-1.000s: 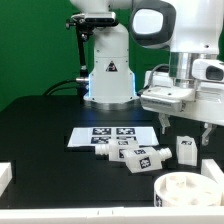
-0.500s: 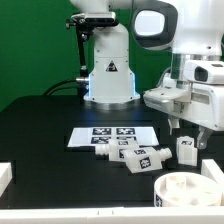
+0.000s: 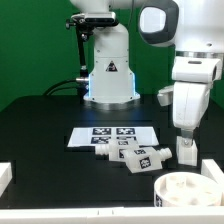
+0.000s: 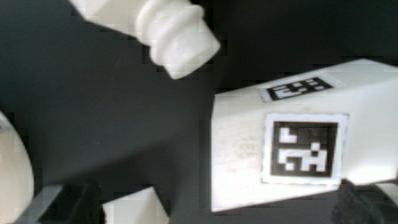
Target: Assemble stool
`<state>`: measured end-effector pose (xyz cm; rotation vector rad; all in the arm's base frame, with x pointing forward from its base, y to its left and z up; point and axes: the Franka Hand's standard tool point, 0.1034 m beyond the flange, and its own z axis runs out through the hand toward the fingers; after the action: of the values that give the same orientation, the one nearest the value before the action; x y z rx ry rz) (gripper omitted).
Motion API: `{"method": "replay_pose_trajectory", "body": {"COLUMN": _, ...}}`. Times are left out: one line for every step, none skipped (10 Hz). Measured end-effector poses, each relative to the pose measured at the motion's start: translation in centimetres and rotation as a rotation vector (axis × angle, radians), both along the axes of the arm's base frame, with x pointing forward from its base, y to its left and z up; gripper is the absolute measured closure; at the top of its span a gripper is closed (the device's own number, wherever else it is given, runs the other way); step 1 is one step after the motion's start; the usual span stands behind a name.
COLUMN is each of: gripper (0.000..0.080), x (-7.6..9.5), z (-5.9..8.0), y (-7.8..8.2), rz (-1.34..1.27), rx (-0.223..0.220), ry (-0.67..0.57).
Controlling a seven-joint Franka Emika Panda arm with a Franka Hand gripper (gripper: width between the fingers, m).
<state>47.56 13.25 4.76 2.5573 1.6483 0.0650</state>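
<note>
The tool [image 3: 186, 133] hung open just above a white leg [image 3: 186, 150], its fingers [image 4: 64, 205] spread to either side of the tagged block, gripping nothing. That leg sat on the black desk [image 3: 40, 130] at three o'clock from the marker board [image 3: 112, 134], with the round seat [image 3: 190, 187] near it at six o'clock. The step in hand looked like picking up this leg. The next move seemed to call for a further turn above the leg, then a straight descent and a squeeze across its flat sides.
</note>
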Motion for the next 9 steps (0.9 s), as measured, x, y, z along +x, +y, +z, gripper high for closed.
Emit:
{"method": "replay_pose_trajectory", "body": {"gripper": 0.015, "x": -0.01, "z": -0.01, "y": 0.08, "rz": -0.086, "rx": 0.011, "ry": -0.002}}
{"method": "replay_pose_trajectory", "body": {"gripper": 0.015, "x": -0.04, "z": 0.02, "y": 0.09, "rz": -0.226, "rx": 0.028, "ry": -0.002}}
{"method": "replay_pose_trajectory", "body": {"gripper": 0.015, "x": 0.02, "z": 0.14, "y": 0.06, "rz": -0.399, "rx": 0.051, "ry": -0.003}}
{"method": "replay_pose_trajectory", "body": {"gripper": 0.015, "x": 0.03, "z": 0.2, "y": -0.09, "rz": -0.602, "rx": 0.083, "ry": 0.001}}
{"method": "replay_pose_trajectory", "body": {"gripper": 0.015, "x": 0.0, "z": 0.17, "y": 0.12, "rz": -0.761, "rx": 0.105, "ry": 0.005}}
{"method": "replay_pose_trajectory", "body": {"gripper": 0.015, "x": 0.08, "z": 0.18, "y": 0.21, "rz": -0.844, "rx": 0.119, "ry": 0.01}}
{"method": "replay_pose_trajectory", "body": {"gripper": 0.015, "x": 0.03, "z": 0.17, "y": 0.36, "rz": -0.879, "rx": 0.124, "ry": 0.012}}
{"method": "replay_pose_trajectory", "body": {"gripper": 0.015, "x": 0.01, "z": 0.17, "y": 0.46, "rz": -0.94, "rx": 0.132, "ry": 0.015}}
{"method": "replay_pose_trajectory", "body": {"gripper": 0.015, "x": -0.02, "z": 0.14, "y": 0.43, "rz": -1.032, "rx": 0.142, "ry": 0.022}}
